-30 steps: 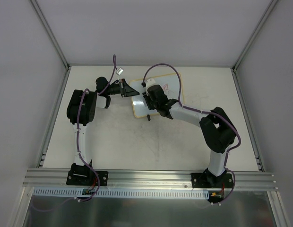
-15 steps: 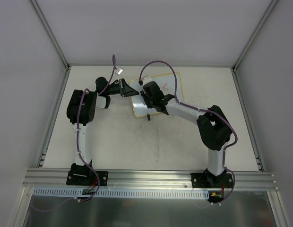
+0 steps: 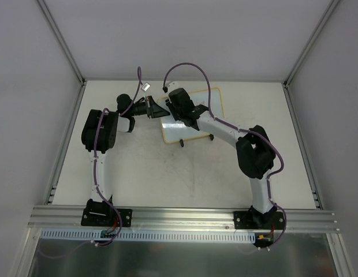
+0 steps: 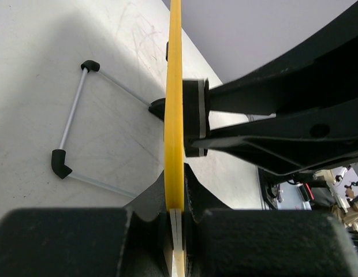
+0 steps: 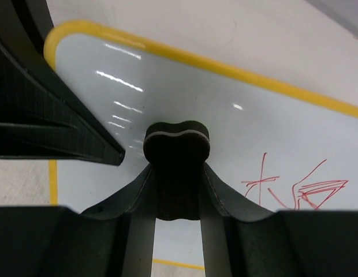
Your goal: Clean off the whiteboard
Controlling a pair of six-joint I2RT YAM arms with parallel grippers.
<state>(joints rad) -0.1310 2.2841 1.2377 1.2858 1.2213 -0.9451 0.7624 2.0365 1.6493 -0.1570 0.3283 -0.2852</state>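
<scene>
Here's the whiteboard, up near the far edge of the bench, about midway along it, with its two black feet toward the near side. The left fingers are clamped tight on the board's left edge. From the left wrist you see the yellow rim edge-on, pinched right between them. On one side of that rim a wire stand with black corner pieces reaches down to the bench. On the other side the eraser is pressed flat against the board's face.

Over to the right arm, which stretches across the board from the near right. The right fingers are closed on the small black bone-shaped eraser, gripping it on both sides. The eraser sits on the white surface close to the rounded corner by the left fingers. Red scribbles show on the board to the eraser's right, well apart from it. The white patch around the eraser looks clean and glossy.
</scene>
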